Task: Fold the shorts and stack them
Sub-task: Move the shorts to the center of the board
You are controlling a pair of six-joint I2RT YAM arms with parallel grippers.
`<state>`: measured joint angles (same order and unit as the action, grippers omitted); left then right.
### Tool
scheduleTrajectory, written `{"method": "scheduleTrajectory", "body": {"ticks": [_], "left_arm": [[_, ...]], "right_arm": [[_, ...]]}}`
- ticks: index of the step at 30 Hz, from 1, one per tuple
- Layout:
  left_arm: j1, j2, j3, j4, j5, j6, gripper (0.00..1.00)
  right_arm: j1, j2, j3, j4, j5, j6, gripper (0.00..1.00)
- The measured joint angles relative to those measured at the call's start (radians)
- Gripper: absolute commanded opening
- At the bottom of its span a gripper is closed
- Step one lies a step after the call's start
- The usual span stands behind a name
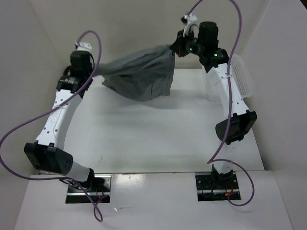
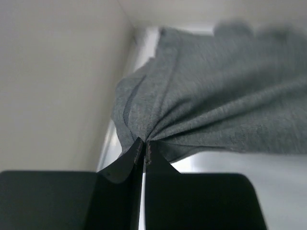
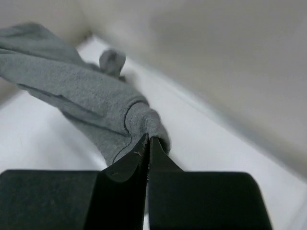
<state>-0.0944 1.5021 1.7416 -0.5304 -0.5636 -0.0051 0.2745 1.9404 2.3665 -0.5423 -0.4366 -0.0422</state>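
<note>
The right end effector (image 3: 147,143) grips a bunched corner of the grey shorts (image 3: 72,91), its two dark fingers (image 3: 124,165) pressed together with the fabric rolled into a tight knot at their tips. From there the cloth stretches in long creases towards the upper left of the frame, a small fold standing up from its top edge. Beneath lies the white bench (image 3: 216,139), whose far edge meets a pale wall (image 3: 216,57).

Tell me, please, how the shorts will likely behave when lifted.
Probably floppy: the shorts sag in folds between the left end effector and the right end effector. Likely light: two small pinches hold them up.
</note>
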Motion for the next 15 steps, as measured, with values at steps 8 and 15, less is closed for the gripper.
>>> {"method": "scheduleTrajectory", "body": {"ticks": [8,15], "left_arm": [[-0.065,-0.097,-0.559,-0.204,0.105,0.002,0.0],[-0.068,-0.262,-0.695,-0.392,0.189,0.002,0.0]], "right_arm": [[0.082,-0.158,-0.801,-0.106,-0.002,-0.29,0.0],[0.284,-0.393,-1.232,-0.232,-0.024,-0.476,0.0]]}}
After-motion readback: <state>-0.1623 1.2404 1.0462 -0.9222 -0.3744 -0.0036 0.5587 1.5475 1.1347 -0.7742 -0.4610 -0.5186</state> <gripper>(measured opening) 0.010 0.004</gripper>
